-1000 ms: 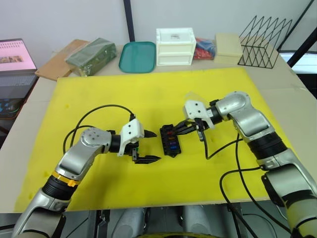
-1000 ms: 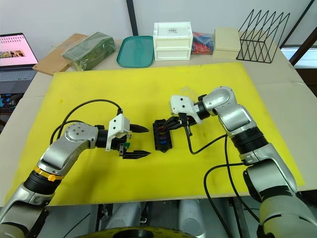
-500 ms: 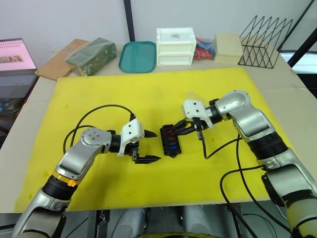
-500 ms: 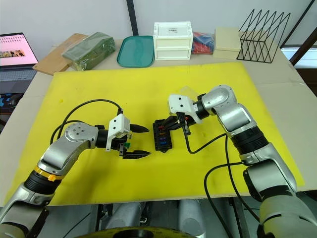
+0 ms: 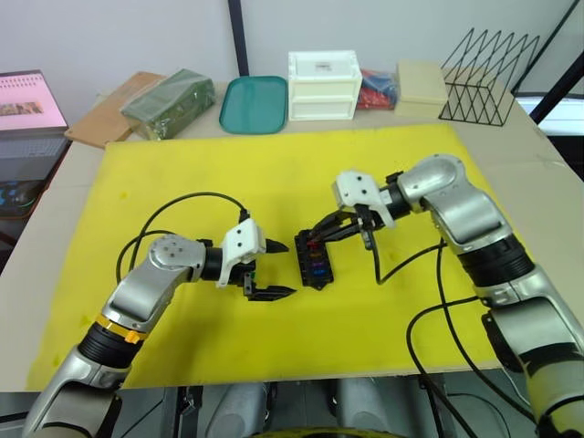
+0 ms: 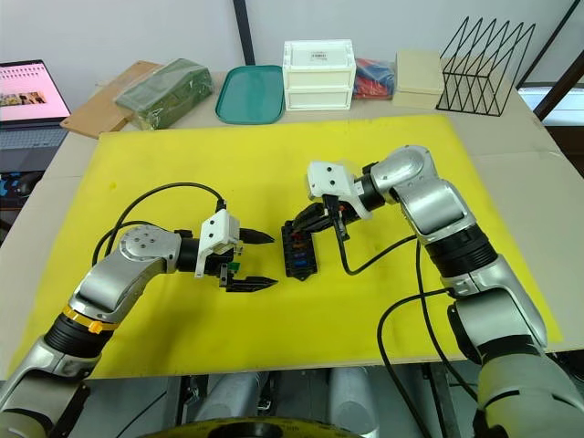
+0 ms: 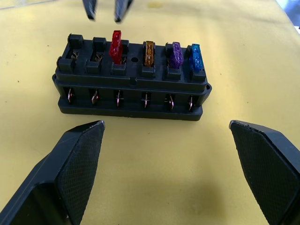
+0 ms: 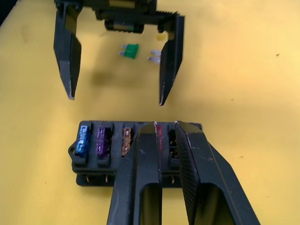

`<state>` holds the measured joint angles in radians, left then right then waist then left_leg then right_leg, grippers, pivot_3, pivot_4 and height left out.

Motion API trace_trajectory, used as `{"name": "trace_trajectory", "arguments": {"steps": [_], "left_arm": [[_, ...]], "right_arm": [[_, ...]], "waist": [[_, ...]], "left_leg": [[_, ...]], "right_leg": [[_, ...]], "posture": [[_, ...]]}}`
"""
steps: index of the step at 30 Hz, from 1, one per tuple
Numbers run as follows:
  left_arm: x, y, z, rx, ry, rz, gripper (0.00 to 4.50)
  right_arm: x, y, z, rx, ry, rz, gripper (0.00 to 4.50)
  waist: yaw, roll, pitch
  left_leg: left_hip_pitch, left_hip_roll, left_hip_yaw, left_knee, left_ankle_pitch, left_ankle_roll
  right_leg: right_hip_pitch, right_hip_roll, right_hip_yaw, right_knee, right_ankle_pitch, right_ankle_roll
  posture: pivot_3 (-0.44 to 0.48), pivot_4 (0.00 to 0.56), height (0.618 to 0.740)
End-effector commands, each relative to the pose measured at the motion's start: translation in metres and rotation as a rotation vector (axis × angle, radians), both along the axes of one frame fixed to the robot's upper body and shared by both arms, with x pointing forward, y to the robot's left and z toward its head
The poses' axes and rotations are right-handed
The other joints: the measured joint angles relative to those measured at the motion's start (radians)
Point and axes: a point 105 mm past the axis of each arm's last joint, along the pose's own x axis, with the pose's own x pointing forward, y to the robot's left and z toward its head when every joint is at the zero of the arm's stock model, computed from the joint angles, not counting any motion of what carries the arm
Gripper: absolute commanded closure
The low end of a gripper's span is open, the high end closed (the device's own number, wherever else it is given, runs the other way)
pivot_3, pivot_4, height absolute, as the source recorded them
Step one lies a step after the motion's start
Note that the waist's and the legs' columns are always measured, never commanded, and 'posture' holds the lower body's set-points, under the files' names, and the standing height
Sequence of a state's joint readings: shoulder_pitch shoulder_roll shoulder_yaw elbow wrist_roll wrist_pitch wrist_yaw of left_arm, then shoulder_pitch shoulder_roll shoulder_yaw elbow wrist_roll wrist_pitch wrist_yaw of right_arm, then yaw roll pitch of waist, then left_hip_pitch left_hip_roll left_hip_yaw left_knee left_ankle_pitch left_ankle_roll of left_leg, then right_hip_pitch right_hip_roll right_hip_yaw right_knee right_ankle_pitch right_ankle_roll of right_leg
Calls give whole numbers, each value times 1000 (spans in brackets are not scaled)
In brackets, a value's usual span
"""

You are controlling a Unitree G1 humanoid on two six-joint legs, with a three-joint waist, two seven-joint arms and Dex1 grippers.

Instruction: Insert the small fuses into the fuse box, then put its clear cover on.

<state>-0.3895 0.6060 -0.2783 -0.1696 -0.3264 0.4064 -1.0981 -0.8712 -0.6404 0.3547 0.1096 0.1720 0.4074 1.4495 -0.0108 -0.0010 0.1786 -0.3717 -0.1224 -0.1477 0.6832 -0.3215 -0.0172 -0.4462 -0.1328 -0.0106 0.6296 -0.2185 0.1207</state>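
The black fuse box [image 7: 131, 89] lies mid-mat between my grippers. Blue, purple and tan fuses sit in its slots. A red fuse [image 7: 116, 47] stands higher and slightly tilted in a fourth slot, and two slots at the end are bare. My right gripper [image 8: 164, 125] hovers just above that red fuse, fingers a narrow gap apart and holding nothing. My left gripper [image 5: 276, 269] rests wide open beside the box. A green fuse [image 8: 130, 50] and a grey fuse [image 8: 154, 56] lie on the mat under it. The clear cover [image 6: 341, 168] shows faintly behind the right gripper.
The yellow mat [image 5: 182, 173] covers the table. Along the back stand a white drawer box [image 5: 322, 85], a green tray [image 5: 254, 103], a beige box [image 5: 420, 87], a wire rack [image 5: 484, 78] and a green packet [image 5: 169, 96]. A laptop [image 5: 27, 100] sits far left.
My right gripper has lifted a little and drawn back from the fuse box, leaving the red fuse in its slot. The left arm has not moved.
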Motion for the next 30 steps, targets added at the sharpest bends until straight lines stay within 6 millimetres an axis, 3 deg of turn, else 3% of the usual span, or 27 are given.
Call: {"name": "trace_trajectory", "arguments": {"steps": [1, 4, 7, 30], "left_arm": [[2, 0, 11, -9, -45, -5, 0], [2, 0, 11, -9, -46, -4, 0], [2, 1, 11, -8, -47, -3, 0], [4, 5, 11, -2, -53, 8, 0]], "right_arm": [[-8, 2, 24, 37, -18, 26, 3852], [-10, 5, 27, 66, 20, 18, 3852], [-8, 7, 25, 87, 43, -7, 4472], [-2, 1, -15, 71, 109, -57, 4472]], "waist": [[0, 0, 0], [-1, 0, 0], [0, 0, 0], [-1, 0, 0]], "left_leg": [[0, 0, 0, 0, 0, 0], [0, 0, 0, 0, 0, 0], [0, 0, 0, 0, 0, 0], [0, 0, 0, 0, 0, 0]], "right_leg": [[0, 0, 0, 0, 0, 0], [0, 0, 0, 0, 0, 0], [0, 0, 0, 0, 0, 0], [0, 0, 0, 0, 0, 0]], "posture": [[0, 150, 740], [0, 150, 740], [0, 150, 740], [0, 150, 740]]}}
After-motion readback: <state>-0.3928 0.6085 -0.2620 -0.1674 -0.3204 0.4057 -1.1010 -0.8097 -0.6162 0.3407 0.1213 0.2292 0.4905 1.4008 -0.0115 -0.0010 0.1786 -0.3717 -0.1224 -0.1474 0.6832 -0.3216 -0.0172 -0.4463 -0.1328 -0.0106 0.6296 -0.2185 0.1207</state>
